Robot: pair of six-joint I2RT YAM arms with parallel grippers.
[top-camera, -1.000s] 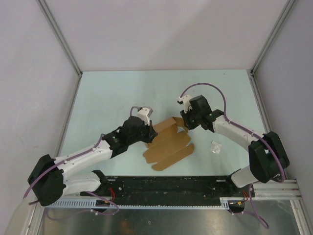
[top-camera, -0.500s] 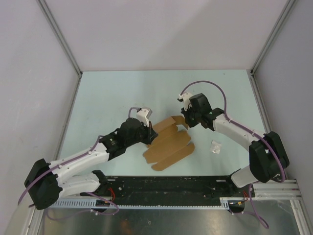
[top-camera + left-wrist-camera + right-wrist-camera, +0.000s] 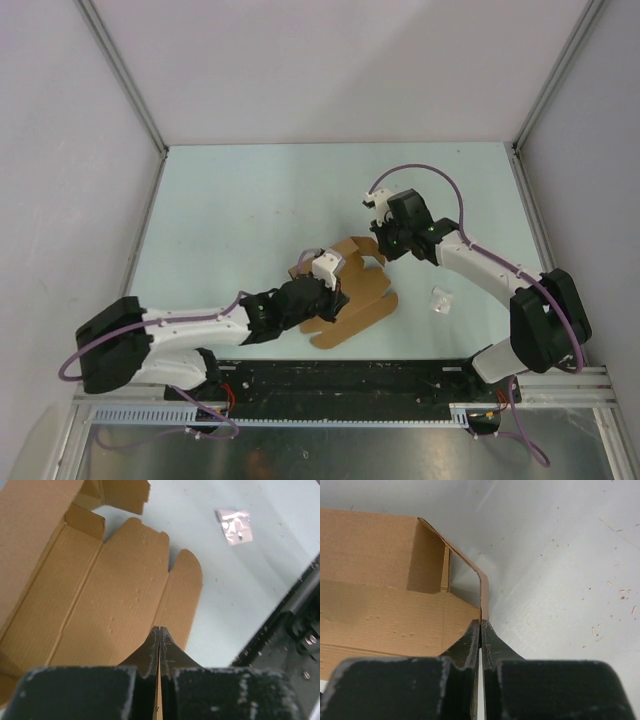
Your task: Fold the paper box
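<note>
Top external view showed the paper box (image 3: 358, 297) on the table (image 3: 240, 200), just left of the small white wad (image 3: 440, 300). Most of it lay flat, and the panels farthest from the arms' bases stood raised. The right end effector (image 3: 480, 622) sat beyond and left of the wad, pinched shut on the thin upright edge of a raised flap. The left end effector (image 3: 159, 629) was farther left of the wad, over the flat panels, its fingers pressed together. Whether it nipped any card could not be told.

The sheet looked light and thin, stiff across each panel but ready to hinge at its scored creases. It would likely slide on the smooth table and crumple under a hard pinch. Flap edges close to a crease seemed the best hold, with the flat base pinned.

Only the right wrist view showed the flap edge entering the fingertips. Only the left wrist view showed the rounded tabs close up. The top view alone gave the whole layout.
</note>
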